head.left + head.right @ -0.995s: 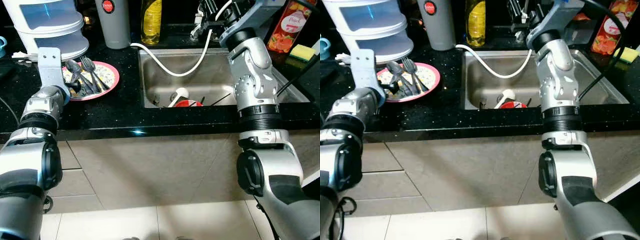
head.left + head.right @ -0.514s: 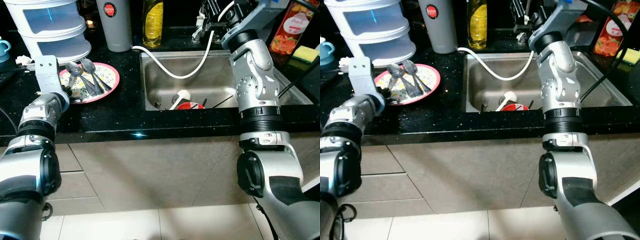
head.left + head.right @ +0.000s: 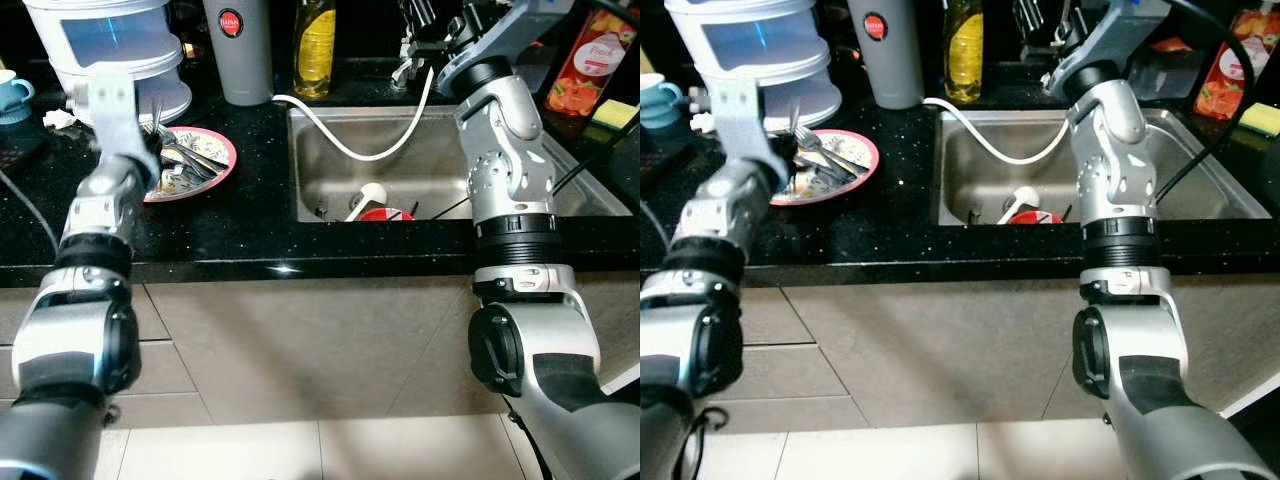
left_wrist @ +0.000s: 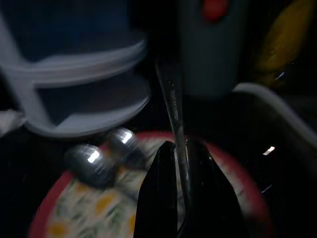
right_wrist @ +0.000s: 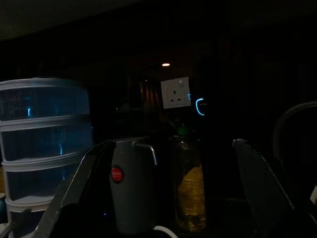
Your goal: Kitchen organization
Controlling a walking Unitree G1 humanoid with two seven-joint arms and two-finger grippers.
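Clamped on a slim metal fork handle [image 4: 173, 106], the left gripper [image 4: 179, 191] has risen above the pink-rimmed plate [image 3: 222, 147] by the black speckled counter's [image 3: 250, 215] left edge, so the fork now seems lifted clear. Right gripper [image 5: 163, 188] hovers spread over the steel sink [image 3: 420, 165]. Two shiny spoons [image 4: 101, 151] remain plated.

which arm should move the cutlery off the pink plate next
Left. The left gripper is already shut on a utensil handle above the pink plate; the right gripper is raised behind the sink, open.
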